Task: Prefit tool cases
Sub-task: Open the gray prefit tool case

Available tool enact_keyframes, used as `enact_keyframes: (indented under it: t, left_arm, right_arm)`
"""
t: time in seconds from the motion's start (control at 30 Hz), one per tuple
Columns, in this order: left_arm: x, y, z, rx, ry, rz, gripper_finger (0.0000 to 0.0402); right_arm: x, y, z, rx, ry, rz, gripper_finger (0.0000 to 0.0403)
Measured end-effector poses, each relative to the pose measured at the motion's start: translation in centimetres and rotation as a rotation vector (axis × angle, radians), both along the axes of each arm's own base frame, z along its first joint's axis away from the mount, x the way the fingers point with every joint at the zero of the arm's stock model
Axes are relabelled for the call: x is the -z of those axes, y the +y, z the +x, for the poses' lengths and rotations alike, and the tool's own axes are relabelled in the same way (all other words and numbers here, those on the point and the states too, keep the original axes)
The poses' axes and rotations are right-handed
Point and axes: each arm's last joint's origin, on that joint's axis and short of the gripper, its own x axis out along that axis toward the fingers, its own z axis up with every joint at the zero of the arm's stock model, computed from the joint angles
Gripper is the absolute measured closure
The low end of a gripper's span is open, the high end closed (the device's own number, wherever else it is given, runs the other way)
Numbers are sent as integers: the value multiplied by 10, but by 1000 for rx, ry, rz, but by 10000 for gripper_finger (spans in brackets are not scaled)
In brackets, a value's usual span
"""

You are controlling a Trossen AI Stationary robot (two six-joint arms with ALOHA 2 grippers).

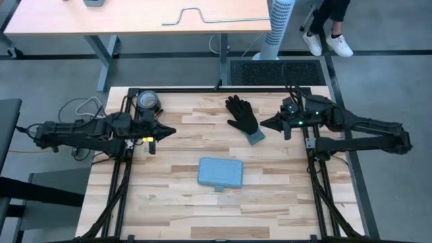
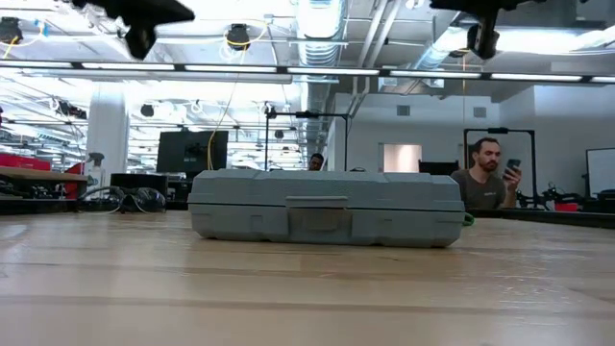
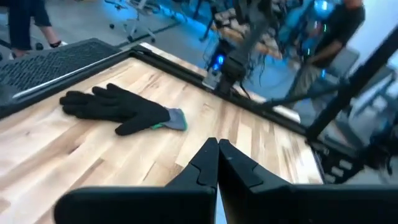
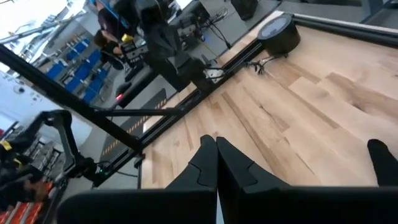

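Note:
The blue-grey tool case (image 1: pixel 221 173) lies flat and closed on the wooden table, a little toward the near edge, its handle tab (image 1: pixel 221 188) facing the near side. In the low view the tool case (image 2: pixel 327 209) rests on its broad underside. My left gripper (image 1: pixel 172 130) hovers shut at the table's left side, well above the wood. My right gripper (image 1: pixel 264 123) hovers shut at the right side. In their wrist views the left gripper (image 3: pixel 217 144) and the right gripper (image 4: pixel 215 140) have nothing between their fingers.
A black glove (image 1: pixel 243 117) with a grey cuff lies at the far centre, also seen as the glove (image 3: pixel 118 108). A dark tape roll (image 1: pixel 147 101) sits at the far left corner. People sit in the room beyond the table.

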Motion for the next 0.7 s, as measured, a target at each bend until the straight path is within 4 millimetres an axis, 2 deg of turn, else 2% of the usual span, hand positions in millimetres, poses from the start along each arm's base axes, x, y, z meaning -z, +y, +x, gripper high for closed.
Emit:
enact_keyframes:
  t: [0.17, 0.37, 0.5, 0.7]
  left_arm:
    - [-32, -1, 23, 57, 127, 61, 402]
    - [-65, -4, 50, 169, 162, 110, 402]
    - [-74, -8, 60, 204, 176, 150, 401]
    - [-76, -9, 64, 215, 176, 156, 401]
  right_arm:
    - [6, 10, 7, -64, 73, 35, 402]
    - [53, 40, 48, -135, 329, 62, 402]
    - [82, 62, 77, -149, 427, 56, 403]
    - [118, 89, 113, -184, 428, 89, 403]
